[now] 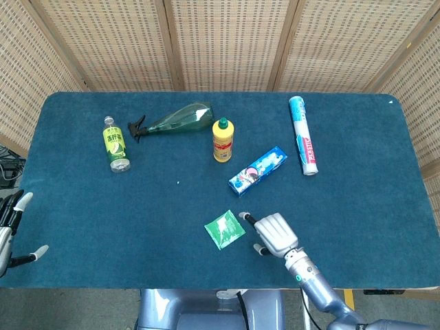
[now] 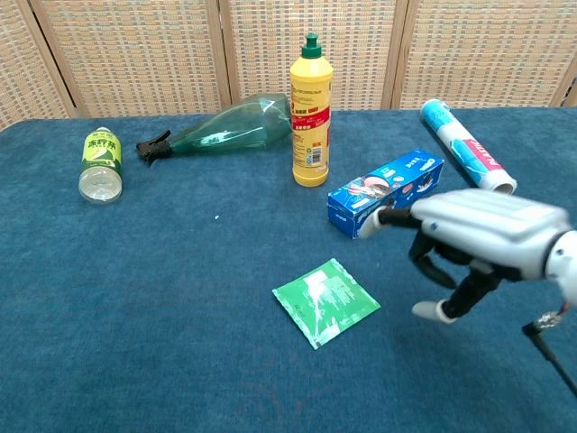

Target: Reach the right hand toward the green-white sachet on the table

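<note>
The green-white sachet [image 1: 224,229] [image 2: 325,301] lies flat on the blue table near its front edge. My right hand [image 1: 272,234] [image 2: 473,242] hovers just right of the sachet, palm down, fingers apart and holding nothing. One fingertip [image 1: 243,216] reaches close to the sachet's upper right corner without touching it. My left hand [image 1: 14,227] stays at the table's left edge, fingers spread and empty; the chest view does not show it.
A blue toothpaste box [image 1: 258,170] [image 2: 386,193] lies behind the right hand. Further back are a yellow bottle [image 1: 221,139] [image 2: 310,112], a green spray bottle [image 1: 173,120] on its side, a small green bottle [image 1: 115,144] and a white-blue roll [image 1: 302,135].
</note>
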`<state>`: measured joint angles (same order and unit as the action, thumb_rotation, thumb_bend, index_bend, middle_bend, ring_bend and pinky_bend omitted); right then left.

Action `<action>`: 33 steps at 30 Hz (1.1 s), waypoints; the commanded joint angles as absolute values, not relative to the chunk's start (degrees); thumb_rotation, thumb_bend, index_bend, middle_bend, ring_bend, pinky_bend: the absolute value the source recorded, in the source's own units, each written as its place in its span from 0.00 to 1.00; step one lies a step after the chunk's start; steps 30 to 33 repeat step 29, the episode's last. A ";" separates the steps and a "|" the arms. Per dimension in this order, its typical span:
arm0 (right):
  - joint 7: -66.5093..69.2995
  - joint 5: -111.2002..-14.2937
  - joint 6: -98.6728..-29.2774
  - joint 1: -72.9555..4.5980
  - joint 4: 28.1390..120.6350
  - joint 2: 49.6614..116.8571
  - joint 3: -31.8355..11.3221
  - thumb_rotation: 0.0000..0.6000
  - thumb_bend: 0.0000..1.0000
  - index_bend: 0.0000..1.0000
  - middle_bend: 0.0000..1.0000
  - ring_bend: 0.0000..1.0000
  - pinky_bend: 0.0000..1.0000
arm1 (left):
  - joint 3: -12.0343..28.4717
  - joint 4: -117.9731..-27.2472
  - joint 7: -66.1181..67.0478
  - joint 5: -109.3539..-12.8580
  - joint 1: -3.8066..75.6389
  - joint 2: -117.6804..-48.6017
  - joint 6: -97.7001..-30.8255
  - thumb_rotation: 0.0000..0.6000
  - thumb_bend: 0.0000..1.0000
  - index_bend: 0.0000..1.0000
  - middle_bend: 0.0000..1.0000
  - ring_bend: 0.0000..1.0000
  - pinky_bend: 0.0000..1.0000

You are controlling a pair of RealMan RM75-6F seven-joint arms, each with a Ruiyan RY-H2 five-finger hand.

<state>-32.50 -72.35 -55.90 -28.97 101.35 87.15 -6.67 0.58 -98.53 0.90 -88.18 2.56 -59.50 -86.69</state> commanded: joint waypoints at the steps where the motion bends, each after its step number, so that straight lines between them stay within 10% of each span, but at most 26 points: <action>1: -39.19 -65.76 -53.28 -32.17 101.68 90.43 -5.95 1.00 0.45 0.23 0.86 0.96 0.81 | 0.49 -98.51 1.02 -88.28 2.69 -59.59 -86.47 0.97 0.04 0.00 0.00 0.00 0.00; 18: -45.70 -55.42 -54.53 -36.77 102.10 95.24 -3.62 1.00 0.68 0.05 0.86 0.96 0.81 | 0.43 -98.82 0.66 -88.40 2.62 -59.32 -86.69 0.97 0.04 0.00 0.00 0.00 0.00; 33: -46.71 -52.22 -56.77 -38.92 103.40 95.61 -2.91 1.00 0.69 0.03 0.86 0.96 0.81 | 0.43 -98.89 0.57 -88.55 2.70 -59.24 -86.69 0.97 0.04 0.00 0.00 0.00 0.00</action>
